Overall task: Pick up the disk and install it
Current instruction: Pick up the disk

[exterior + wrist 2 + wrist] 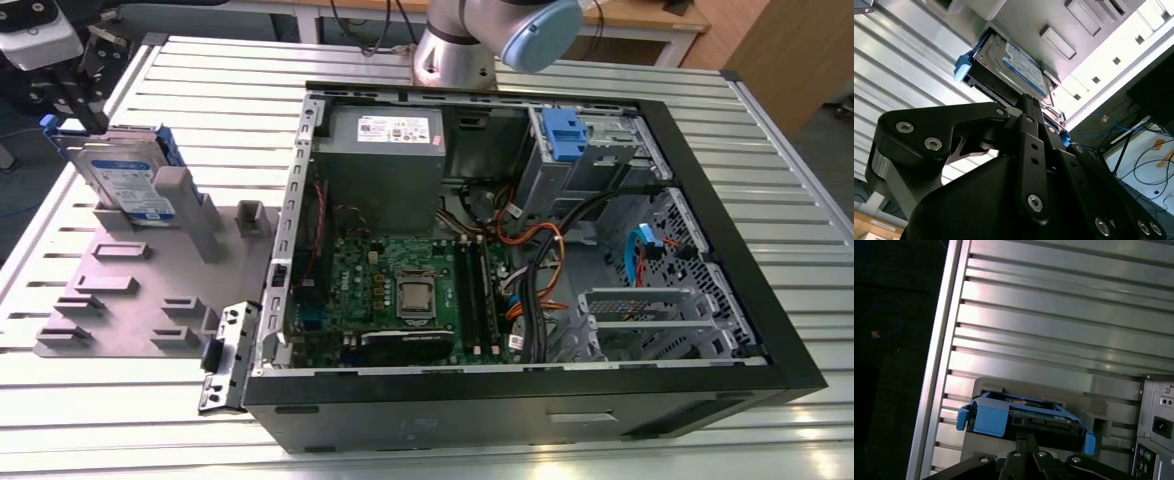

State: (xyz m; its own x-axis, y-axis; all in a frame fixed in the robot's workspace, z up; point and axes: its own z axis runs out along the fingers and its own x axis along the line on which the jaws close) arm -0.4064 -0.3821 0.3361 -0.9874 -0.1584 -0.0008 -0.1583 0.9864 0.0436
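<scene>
The disk (130,188) stands on edge in the grey fixture plate (134,300) on the tabletop (120,420). The hand (1026,102), its 2 fingers closed together, sits just above the disk's upper edge.

- In the exterior view I get bright, even light from above; the slatted table (787,170) looks pale, with only soft shadows.
- The inside of the computer case (747,300) is dim.
- In the first wrist view, glare whitens the table's slats and the floor (894,340) is nearly black.
- In the second wrist view, the gripper (1027,98) is a dark mass against washed-out table slats (1124,35).
</scene>
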